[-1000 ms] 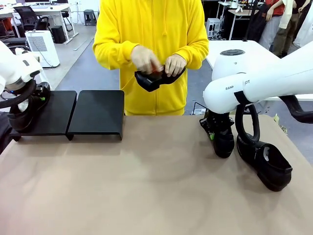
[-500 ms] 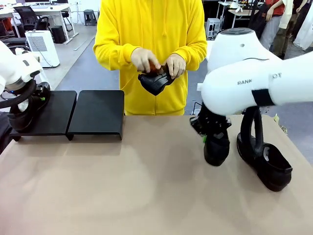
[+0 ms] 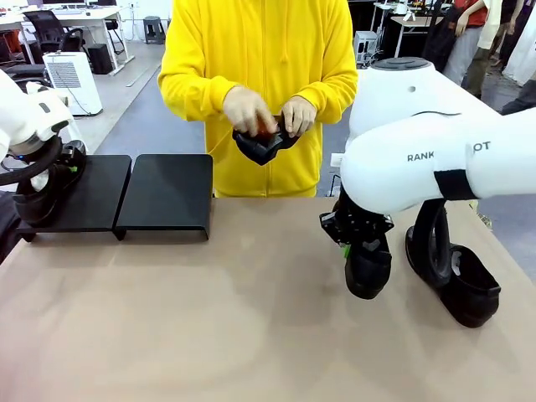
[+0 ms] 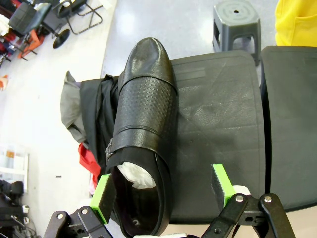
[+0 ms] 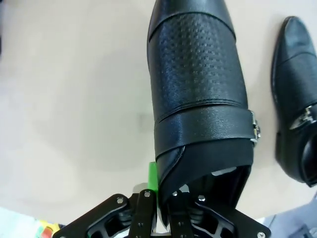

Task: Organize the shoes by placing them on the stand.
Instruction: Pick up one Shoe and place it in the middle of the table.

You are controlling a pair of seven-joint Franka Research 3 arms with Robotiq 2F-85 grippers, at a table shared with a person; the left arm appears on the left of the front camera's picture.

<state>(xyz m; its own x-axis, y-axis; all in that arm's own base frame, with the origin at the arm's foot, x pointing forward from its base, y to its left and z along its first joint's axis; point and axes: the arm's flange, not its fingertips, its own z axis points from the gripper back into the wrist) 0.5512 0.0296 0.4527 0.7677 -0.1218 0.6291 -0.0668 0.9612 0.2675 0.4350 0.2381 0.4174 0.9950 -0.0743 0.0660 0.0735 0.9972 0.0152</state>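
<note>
A: Well, where do you see the trouble? The right pincer [image 5: 159, 191] is closed on the held shoe [image 3: 367, 266], no?

B: Yes, but only on the thin collar leather, at one side. The shoe hangs about level over the right part of the worktop [image 3: 209, 318], so all its weight pulls on that small bite. I judge it may turn or slip out on the long way to the stand [image 3: 167, 193] at the far left corner.

A: Is the toe free of the worktop?

B: Yes, it is well clear. If it dragged, the shoe would twist in the grip.

A: And the second shoe [image 3: 459, 280]?

B: It lies just beside, by the right edge, and the arm's black cable [image 3: 429, 239] loops close over it. A sideways move could push it off.

A: The left side?

B: The left pincer [image 4: 163, 191] stands wide and holds nothing. The heel of the placed shoe [image 4: 143, 124] is between its pads, close to one of them. That shoe sits along the stand's outer edge. If the pincer leaves crookedly, a pad may hook the heel and tip it down.

A: The person?

B: The person's hands [image 3: 247, 107] hold a fourth shoe [image 3: 261, 144] beyond the far edge, near the free platform. Both could arrive there together.
</note>
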